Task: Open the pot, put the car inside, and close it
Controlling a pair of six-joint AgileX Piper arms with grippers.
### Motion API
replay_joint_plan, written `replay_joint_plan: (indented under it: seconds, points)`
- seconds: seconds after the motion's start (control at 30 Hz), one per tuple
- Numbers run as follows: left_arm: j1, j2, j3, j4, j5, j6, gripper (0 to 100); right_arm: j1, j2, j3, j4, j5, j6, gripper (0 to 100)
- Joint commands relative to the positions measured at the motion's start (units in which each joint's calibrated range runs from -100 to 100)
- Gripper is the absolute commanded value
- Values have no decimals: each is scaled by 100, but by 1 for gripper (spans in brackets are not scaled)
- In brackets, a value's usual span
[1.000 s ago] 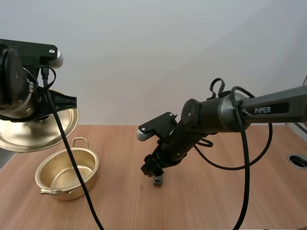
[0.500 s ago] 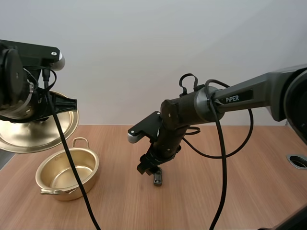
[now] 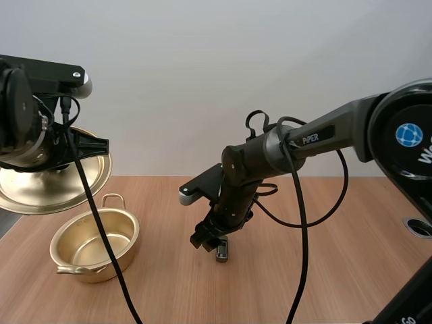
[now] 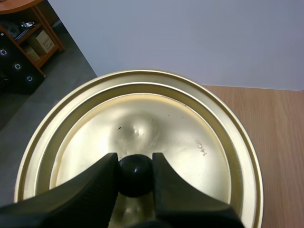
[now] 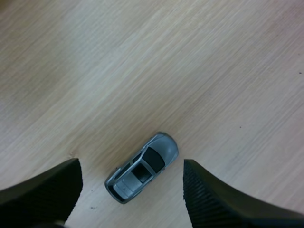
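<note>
The gold pot (image 3: 94,245) stands open on the table at the left, with nothing inside. Above it and to the left, my left gripper (image 4: 135,173) is shut on the black knob (image 4: 135,175) of the gold lid (image 3: 57,179), which hangs in the air. A small grey toy car (image 5: 141,168) (image 3: 221,252) rests on the wood near the table's middle. Just over the car, my right gripper (image 5: 130,190) (image 3: 208,238) is open, a finger on either side and neither touching it.
The wooden table (image 3: 290,270) stretches bare between the pot and the car and out to the right. A round cable port (image 3: 420,227) sits in the tabletop at the far right edge.
My right arm has brought its gripper a little lower over the car. The left arm has held still with the lid.
</note>
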Motion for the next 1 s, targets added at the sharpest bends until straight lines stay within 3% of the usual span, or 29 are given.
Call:
replay_joint_plan:
  seconds: [0.0, 0.97]
  points:
    - [-2, 8, -7, -6, 4, 3, 0, 2, 80, -3, 0, -5, -1, 100]
    - [-2, 8, -7, -6, 4, 17, 0, 2, 1077, -3, -93, -391, 36, 100]
